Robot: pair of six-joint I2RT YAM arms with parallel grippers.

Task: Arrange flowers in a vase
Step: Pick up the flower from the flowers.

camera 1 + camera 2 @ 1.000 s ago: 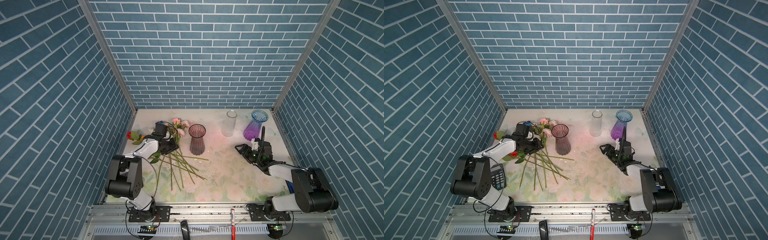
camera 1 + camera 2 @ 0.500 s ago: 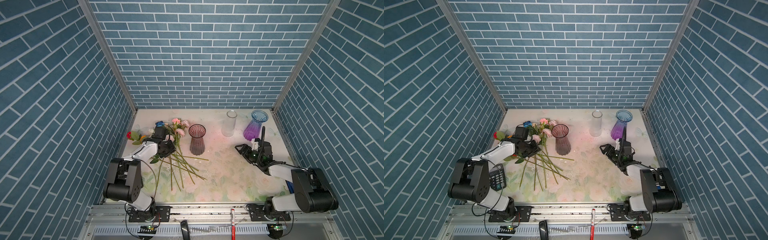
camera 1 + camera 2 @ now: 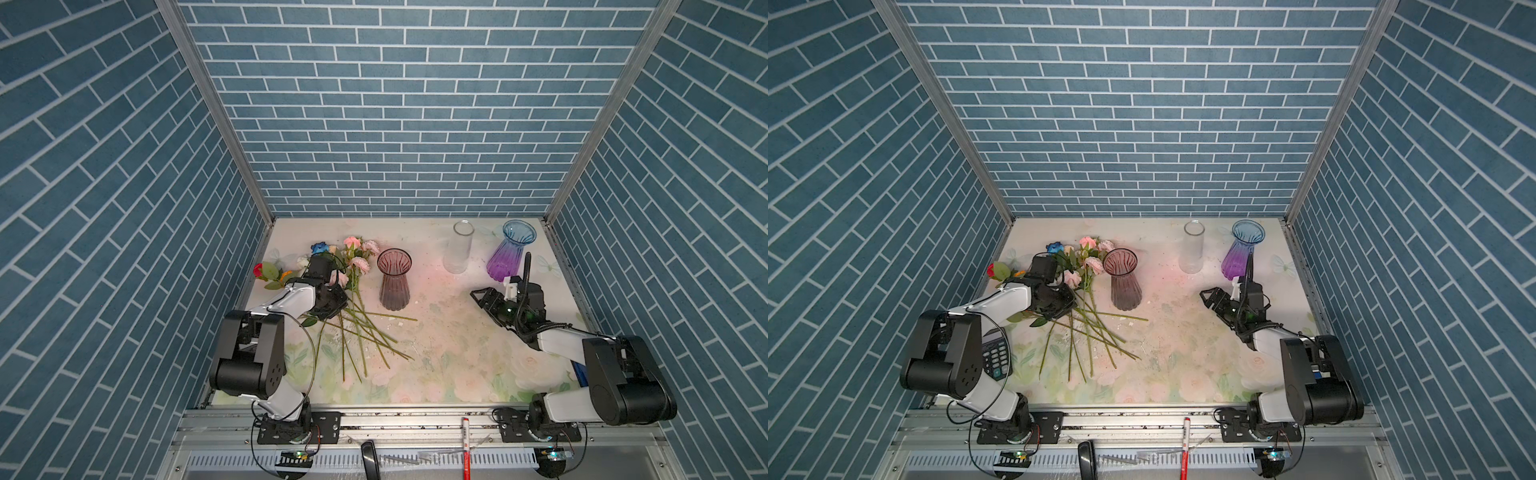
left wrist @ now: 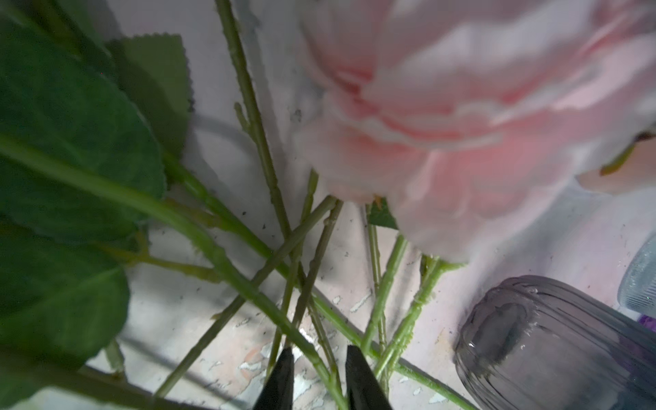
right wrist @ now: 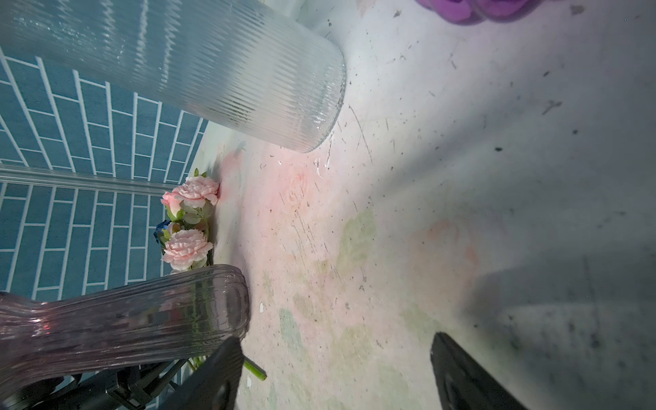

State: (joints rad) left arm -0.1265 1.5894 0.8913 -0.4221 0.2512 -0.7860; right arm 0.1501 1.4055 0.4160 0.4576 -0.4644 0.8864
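Note:
The flowers [image 3: 356,266] lie in a heap at the table's left, pink, blue and red blooms toward the back wall, green stems [image 3: 365,332] fanning toward the front. My left gripper [image 3: 337,306] is down on the stems just below the blooms. In the left wrist view its fingers [image 4: 284,372] stand a narrow gap apart, with two crossing stems [image 4: 312,351] running between them and a big pink bloom [image 4: 461,117] ahead. A smoky pink vase [image 3: 394,282] stands upright and empty just right of the heap. My right gripper [image 3: 478,296] hovers open and empty at the right.
A clear ribbed cylinder vase [image 3: 458,247] and a blue-to-purple vase [image 3: 509,253] stand at the back right, close behind my right gripper. A calculator [image 3: 994,357] lies under the left arm. Blue brick walls close in the left, back and right sides.
The left gripper has settled a little onto the stems and its jaws have narrowed around them. The right arm has not moved.

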